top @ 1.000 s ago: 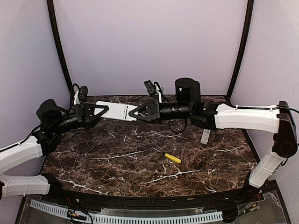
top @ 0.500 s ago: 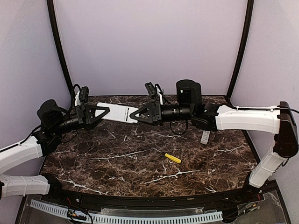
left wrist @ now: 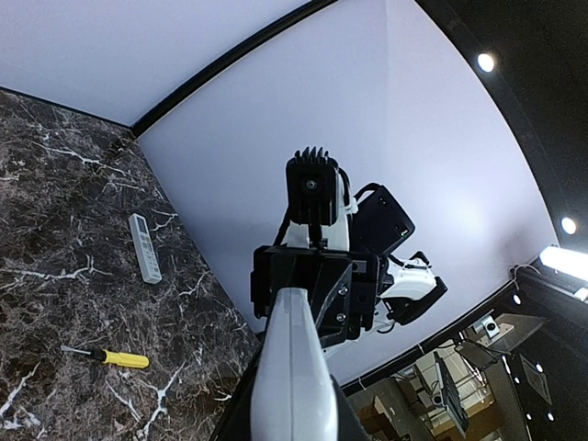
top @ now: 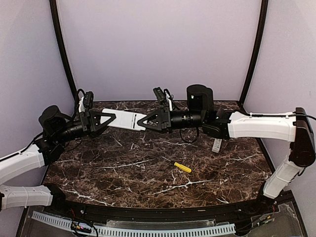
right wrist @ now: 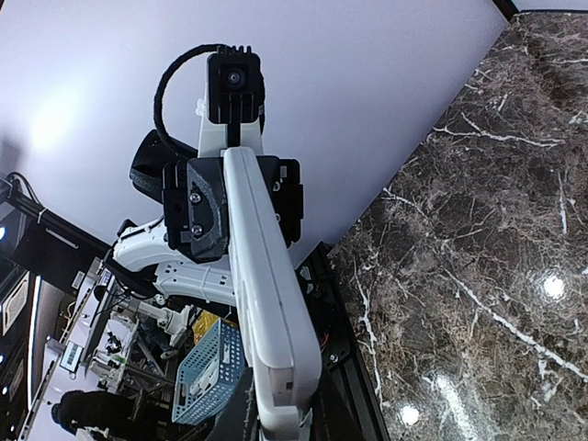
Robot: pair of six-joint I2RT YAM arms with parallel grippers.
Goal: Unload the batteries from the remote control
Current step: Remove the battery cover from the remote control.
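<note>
Remote (top: 126, 119) hangs in the top view over the back of the marble table (top: 123, 168), white and long, bridging the two arms. Left gripper (top: 112, 117) has its fingers clamped on the remote's left end, and right gripper (top: 139, 121) is pinched tight on the other end, so the tips point at each other with a bare stretch of white body between them. Nearer the front, right of centre, a yellow-handled screwdriver (top: 182, 167) lies flat on the table. A small white piece (top: 217, 144) lies beyond it, under the right arm and well apart from the remote. Batteries cannot be seen; whether they sit inside the remote cannot be told from here

Left wrist view looks along the remote (left wrist: 289, 367), which runs up from the bottom edge to the right gripper (left wrist: 310, 292). That gripper's black jaws close around the far end. Dark edges of the left fingers flank the remote at the bottom. On the table at left lie the screwdriver (left wrist: 106, 356) and the white piece (left wrist: 144, 246), apart from each other

Right wrist view shows the remote (right wrist: 266, 303) rising from the bottom edge to the left gripper (right wrist: 230, 209), whose jaws grip its far end. The visible face is plain white, with a small seam near the camera. Marble fills the right side, with no object in that part
</note>
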